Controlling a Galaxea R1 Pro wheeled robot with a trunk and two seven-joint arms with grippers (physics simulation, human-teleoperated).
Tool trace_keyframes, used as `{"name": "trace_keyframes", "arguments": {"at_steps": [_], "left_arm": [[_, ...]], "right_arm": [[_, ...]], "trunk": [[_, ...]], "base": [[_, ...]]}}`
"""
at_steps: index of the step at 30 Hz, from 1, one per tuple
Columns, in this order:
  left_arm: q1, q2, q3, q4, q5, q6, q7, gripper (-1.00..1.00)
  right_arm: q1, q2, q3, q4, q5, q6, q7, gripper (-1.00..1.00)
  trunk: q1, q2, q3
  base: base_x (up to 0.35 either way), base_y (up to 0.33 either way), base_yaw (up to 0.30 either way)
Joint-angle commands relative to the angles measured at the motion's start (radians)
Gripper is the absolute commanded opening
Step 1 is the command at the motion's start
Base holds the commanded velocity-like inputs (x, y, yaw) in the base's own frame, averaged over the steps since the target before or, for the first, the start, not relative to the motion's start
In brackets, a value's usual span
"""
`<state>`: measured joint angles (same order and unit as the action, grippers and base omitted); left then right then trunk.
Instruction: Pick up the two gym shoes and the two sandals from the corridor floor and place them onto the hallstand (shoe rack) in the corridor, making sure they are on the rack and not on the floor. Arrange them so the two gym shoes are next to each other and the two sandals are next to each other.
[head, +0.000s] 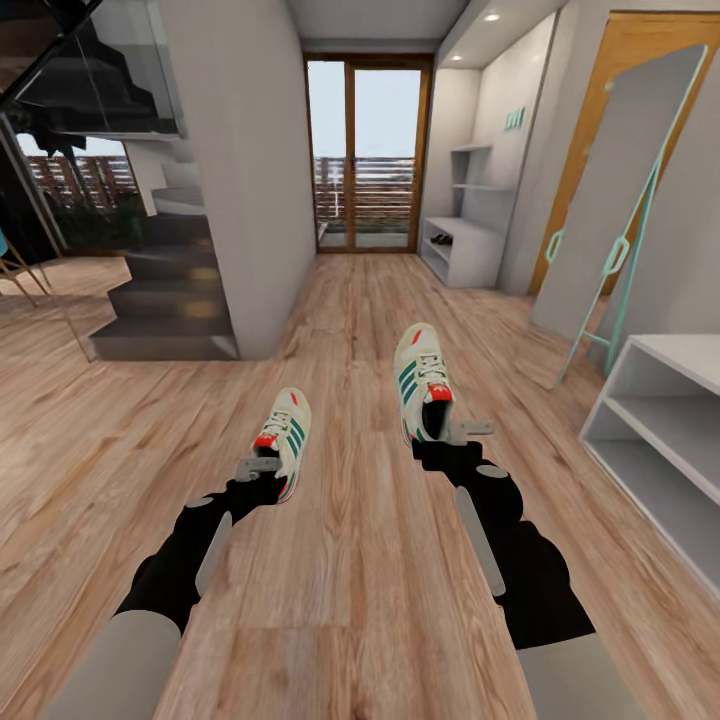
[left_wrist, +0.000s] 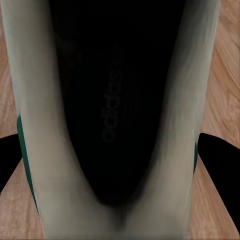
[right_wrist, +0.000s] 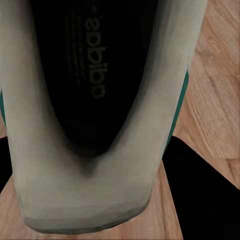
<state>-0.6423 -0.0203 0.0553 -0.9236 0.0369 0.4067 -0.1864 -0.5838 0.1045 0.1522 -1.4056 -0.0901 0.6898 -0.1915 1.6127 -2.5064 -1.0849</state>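
**Both sneakers in hand, carry to the shoe rack under way**

The left gripper (head: 262, 470) has its jaws clenched on the heel of one sneaker (head: 285, 435). The right gripper (head: 455, 432) grasps the heel of the other sneaker (head: 420, 378) in the same way. In each wrist view a heel collar sits between two dark fingers (left_wrist: 220, 160), with the wood floor (head: 350, 560) beneath. Both shoes appear lifted off the floor, toes pointing ahead.

The shoe rack (head: 465, 245) stands at the far end of the corridor, against the right-hand wall beside the glass door (head: 368, 150). A low white open shelf unit is near on the right; judged by its lack of upper shelves, it is not the target.

Recommendation: keep both grips firm and the shoes level during the drive. Pass the leaning mirror (head: 620, 210) with margin. At the rack, set the sneakers side by side on one shelf, leaving room for the sandals.
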Motion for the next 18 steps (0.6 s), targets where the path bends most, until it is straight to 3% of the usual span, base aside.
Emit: {"name": "trace_keyframes", "arguments": {"at_steps": [1,18], "left_arm": [[0.0,-0.001,0.004,-0.001,0.005,0.007,-0.005,-1.0],[0.0,-0.001,0.005,-0.001,0.005,0.007,-0.005,-1.0]], "right_arm": [[-0.001,0.0,0.001,-0.001,-0.01,0.004,-0.009,-1.0],[-0.001,0.0,0.001,-0.001,-0.011,0.005,-0.009,-1.0]], "trunk": [[0.0,0.0,-0.001],[0.0,0.0,-0.001]], "base": [[0.286,0.0,0.0],[0.281,0.0,0.0]]}}
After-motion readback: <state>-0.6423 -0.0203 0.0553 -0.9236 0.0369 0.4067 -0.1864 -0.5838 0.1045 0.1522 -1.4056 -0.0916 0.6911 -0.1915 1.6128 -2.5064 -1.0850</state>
